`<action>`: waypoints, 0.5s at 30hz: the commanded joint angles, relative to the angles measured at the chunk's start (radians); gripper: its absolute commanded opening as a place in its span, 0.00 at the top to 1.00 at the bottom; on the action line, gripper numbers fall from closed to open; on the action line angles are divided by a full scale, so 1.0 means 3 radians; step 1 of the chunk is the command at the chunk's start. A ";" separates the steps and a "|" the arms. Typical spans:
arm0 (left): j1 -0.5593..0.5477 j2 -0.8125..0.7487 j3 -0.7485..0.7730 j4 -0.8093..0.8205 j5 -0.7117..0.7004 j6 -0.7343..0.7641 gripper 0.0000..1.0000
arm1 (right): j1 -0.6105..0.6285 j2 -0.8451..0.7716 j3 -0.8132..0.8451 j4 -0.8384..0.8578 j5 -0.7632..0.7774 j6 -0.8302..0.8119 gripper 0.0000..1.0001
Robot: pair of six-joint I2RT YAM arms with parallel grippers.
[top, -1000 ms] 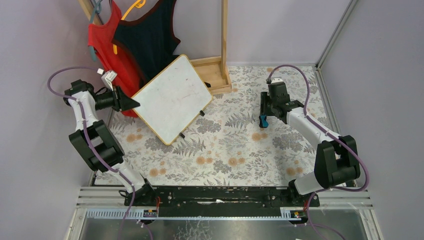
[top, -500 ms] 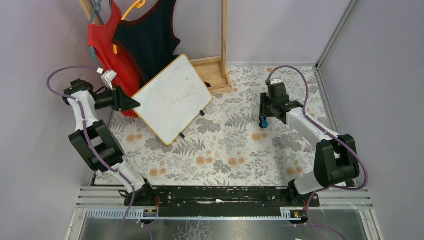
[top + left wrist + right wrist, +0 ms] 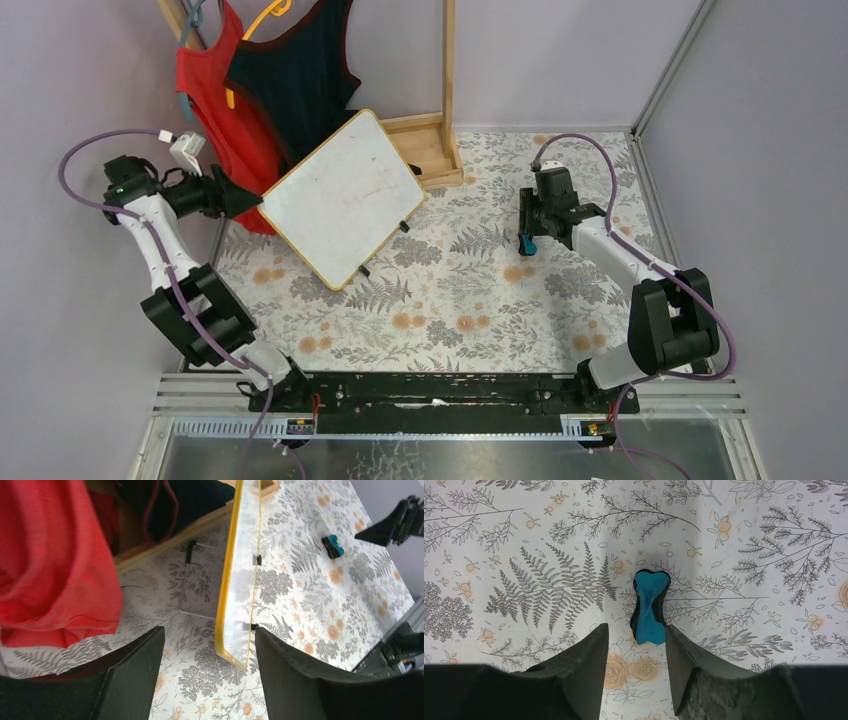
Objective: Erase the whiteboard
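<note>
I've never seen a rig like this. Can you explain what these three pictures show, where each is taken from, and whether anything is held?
It is a robot with two arms bolted at the near edge of a table with a fern-print cover. The wide picture is from a fixed camera above and behind the arms. The other two are from a camera on each wrist, looking out between that arm's two fingers. A wood-framed whiteboard stands propped on the table, with a red top and a dark top hanging behind it. The left hand is open and empty, facing the board's edge. The right hand is open, its fingers well above a small blue eraser on the cover. A gap shows below the fingers, so nothing looks gripped.
</note>
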 commanded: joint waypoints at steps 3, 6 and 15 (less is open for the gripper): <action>0.0264 -0.0291 -0.0103 0.0664 -0.0150 -0.0625 0.34 | -0.0015 -0.0034 -0.0006 0.0104 0.0064 0.0038 0.49; 0.0406 -0.0493 -0.0320 0.1212 -0.0463 -0.1102 0.32 | -0.0015 -0.0097 -0.0041 0.0112 0.0192 0.0052 0.49; 0.0573 -0.1060 -0.1198 0.2294 -0.1299 -0.1712 0.27 | -0.0014 -0.0362 -0.0220 0.0234 0.0604 0.0161 0.48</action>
